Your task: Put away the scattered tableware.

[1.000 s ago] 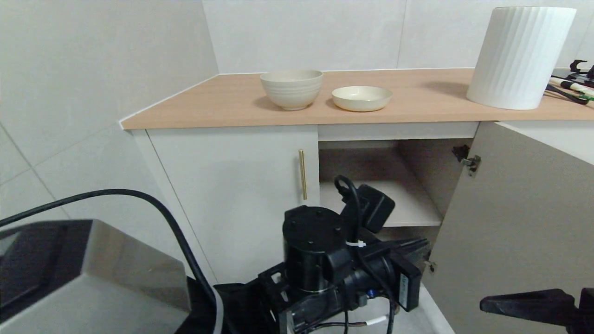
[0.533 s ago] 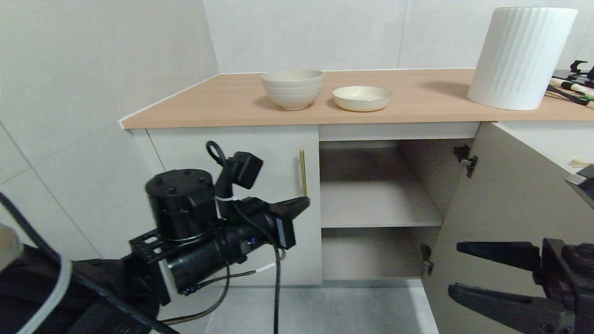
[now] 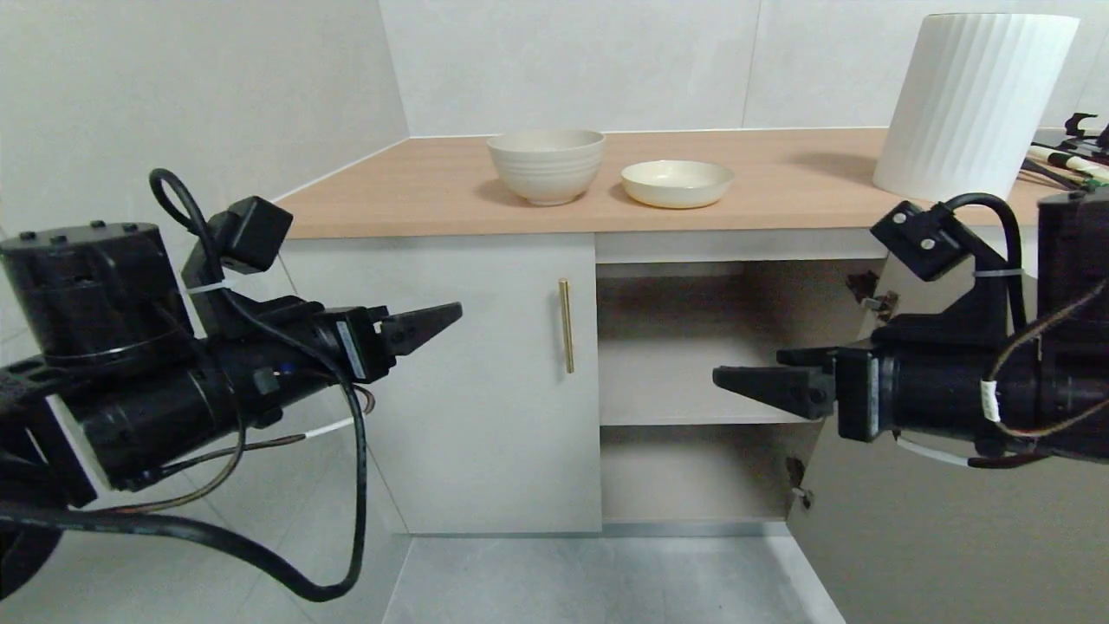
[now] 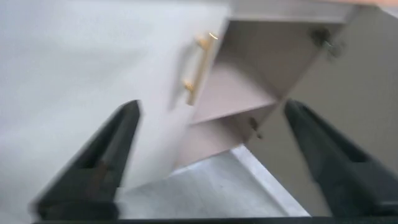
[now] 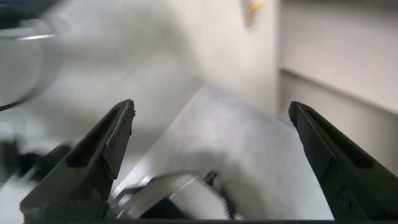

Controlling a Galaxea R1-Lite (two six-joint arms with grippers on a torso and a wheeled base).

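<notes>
The worktop (image 3: 416, 191) is matt, wood-grained. On it, the ribbed bowl (image 3: 545, 165) and the shallow dish (image 3: 677, 183) look smooth and faintly glossy. Below it, the cabinet door (image 3: 468, 373) is matt, its handle (image 3: 564, 325) brassy metal.
</notes>
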